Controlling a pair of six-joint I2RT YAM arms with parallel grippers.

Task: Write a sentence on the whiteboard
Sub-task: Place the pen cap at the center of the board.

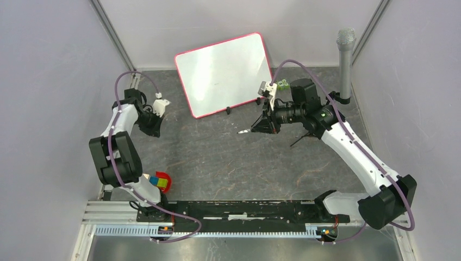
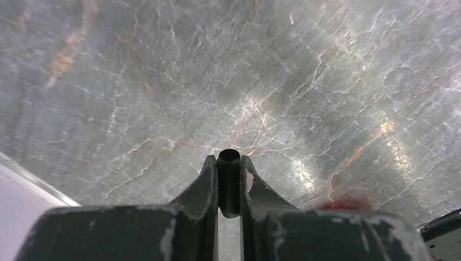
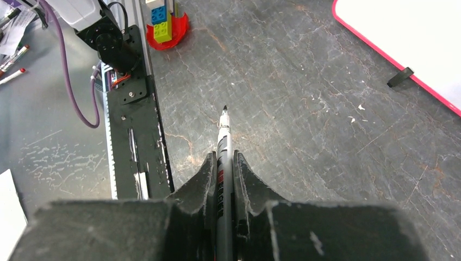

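Note:
The whiteboard [image 1: 223, 73] lies tilted at the back centre, white with a red-pink frame and a small black foot [image 1: 228, 111]. Its face looks blank and no sentence shows. Its corner also shows in the right wrist view [image 3: 402, 27]. My right gripper [image 1: 255, 129] is shut on an uncapped grey marker [image 3: 224, 141]. The marker tip points toward the near left, above the table and in front of the board. My left gripper [image 1: 154, 130] is off the board's left, close over the table. It is shut on a short black marker cap [image 2: 229, 179].
A red dish of toy bricks [image 1: 161, 182] sits by the left arm's base, and shows in the right wrist view [image 3: 166, 24]. A grey microphone [image 1: 346, 60] stands at the back right. A small green object [image 1: 282, 84] lies by the board's right edge. A black rail [image 1: 239, 209] runs along the near edge.

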